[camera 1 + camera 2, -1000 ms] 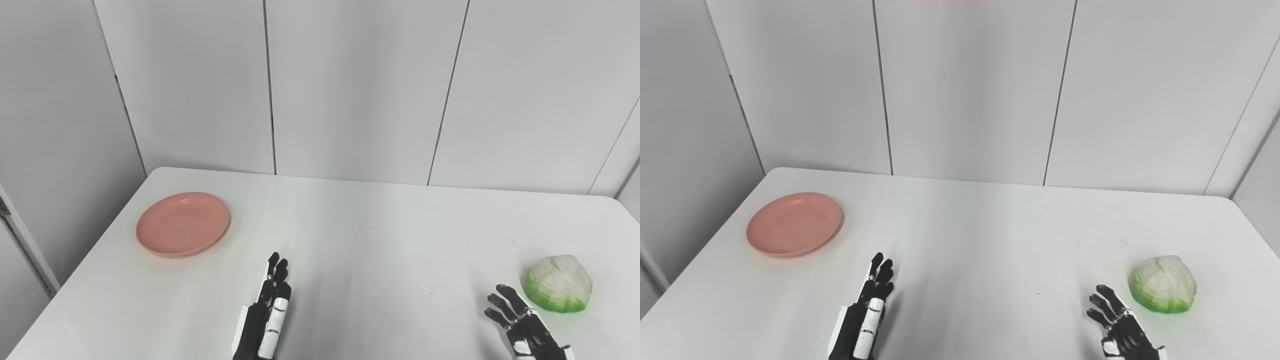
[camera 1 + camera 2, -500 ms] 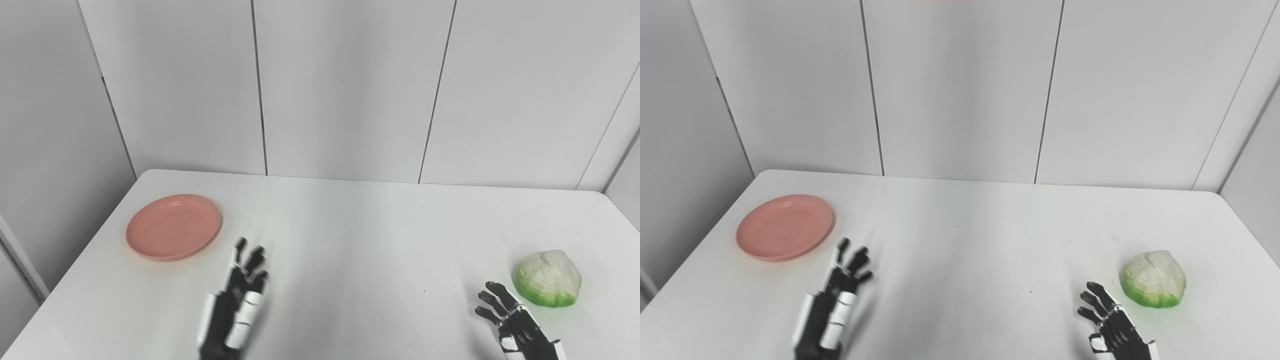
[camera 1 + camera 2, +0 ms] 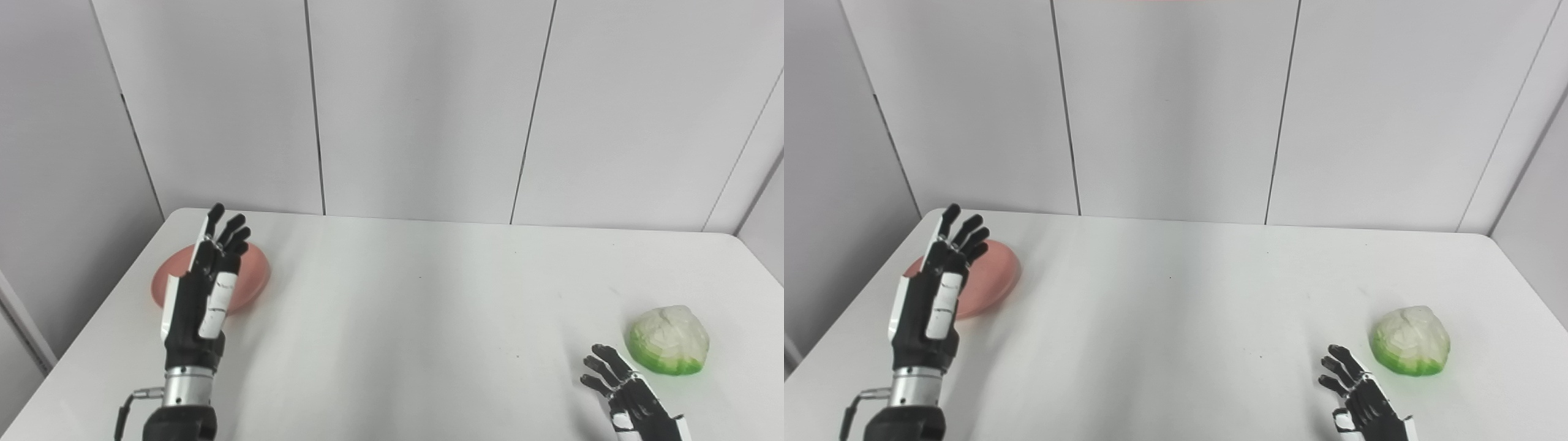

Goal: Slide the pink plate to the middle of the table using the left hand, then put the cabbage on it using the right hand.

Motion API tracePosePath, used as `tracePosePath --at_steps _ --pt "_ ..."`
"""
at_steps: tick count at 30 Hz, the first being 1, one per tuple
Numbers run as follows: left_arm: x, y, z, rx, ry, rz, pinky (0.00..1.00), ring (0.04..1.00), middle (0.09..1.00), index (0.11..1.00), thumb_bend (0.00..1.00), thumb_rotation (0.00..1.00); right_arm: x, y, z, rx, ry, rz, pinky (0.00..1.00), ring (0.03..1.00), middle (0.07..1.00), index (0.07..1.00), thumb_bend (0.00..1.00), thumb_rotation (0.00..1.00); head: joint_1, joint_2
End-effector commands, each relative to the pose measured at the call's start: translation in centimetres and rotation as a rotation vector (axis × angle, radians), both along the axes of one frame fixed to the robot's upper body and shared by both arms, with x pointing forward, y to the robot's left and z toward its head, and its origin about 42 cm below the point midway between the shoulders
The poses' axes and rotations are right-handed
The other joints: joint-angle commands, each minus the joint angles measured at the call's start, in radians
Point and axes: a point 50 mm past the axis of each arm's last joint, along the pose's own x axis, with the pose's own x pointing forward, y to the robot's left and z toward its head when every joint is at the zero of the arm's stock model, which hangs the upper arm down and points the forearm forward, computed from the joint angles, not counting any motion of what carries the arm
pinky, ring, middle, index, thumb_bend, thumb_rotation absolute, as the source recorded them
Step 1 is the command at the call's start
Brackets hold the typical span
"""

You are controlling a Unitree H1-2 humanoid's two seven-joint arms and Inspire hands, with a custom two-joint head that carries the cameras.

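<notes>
Where round pink plate point(image 3: 254, 275) sits, knobbly cabbage point(image 3: 669, 340)

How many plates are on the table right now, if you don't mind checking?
1. The pink plate lies at the table's far left, partly covered in view by the raised left hand. Nothing else there looks like a plate.

White table point(image 3: 416, 331), rounded far corners. Pink plate point(image 3: 254, 275) lies near the far left corner, partly hidden. Cabbage point(image 3: 667, 340) sits near the right edge, probably green side down.
</notes>
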Motion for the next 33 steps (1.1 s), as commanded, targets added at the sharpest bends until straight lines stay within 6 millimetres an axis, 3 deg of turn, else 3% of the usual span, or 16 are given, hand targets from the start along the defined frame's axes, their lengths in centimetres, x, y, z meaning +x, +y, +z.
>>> tracePosePath --at_steps 1,8,12,16,24,30,33 --pt "1.3 1.2 2.7 0.016 -0.079 0.020 0.87 0.889 0.890 0.931 0.95 0.86 0.0 0.7 -1.5 0.013 0.058 0.007 0.78 0.834 0.863 0.807 0.72 0.80 0.001 0.001" --pt "3.5 5.3 4.6 0.026 -0.086 0.084 0.83 0.880 0.899 0.913 0.92 0.86 0.1 0.7 -1.5 0.008 0.056 0.008 0.78 0.834 0.862 0.805 0.71 0.81 0.001 0.000" --pt "4.7 7.5 5.3 0.073 -0.077 0.115 0.90 0.915 0.932 0.947 0.93 0.86 0.1 0.7 -1.5 0.007 0.058 0.008 0.78 0.839 0.865 0.810 0.71 0.81 0.002 -0.002" --pt "5.8 9.8 5.6 0.138 -0.057 0.173 0.88 0.914 0.927 0.958 0.91 0.88 0.0 0.7 -1.6 0.008 0.059 0.006 0.78 0.837 0.863 0.808 0.71 0.81 0.005 0.000" --pt "8.1 13.0 4.6 0.118 0.038 0.221 0.95 0.947 0.938 0.961 0.87 0.92 -0.2 0.5 -1.6 0.011 0.055 0.008 0.78 0.830 0.857 0.803 0.70 0.81 0.007 0.005" --pt "9.9 14.7 3.5 -0.035 0.091 0.213 0.99 0.957 0.943 0.964 0.95 0.86 -0.3 0.3 -1.6 0.014 0.058 0.007 0.78 0.834 0.862 0.807 0.70 0.80 0.013 0.010" --pt "10.8 15.2 3.1 -0.118 0.114 0.200 0.98 0.961 0.945 0.955 0.91 0.86 -0.6 0.3 -1.4 0.015 0.058 0.004 0.79 0.836 0.864 0.808 0.70 0.80 0.005 0.018"
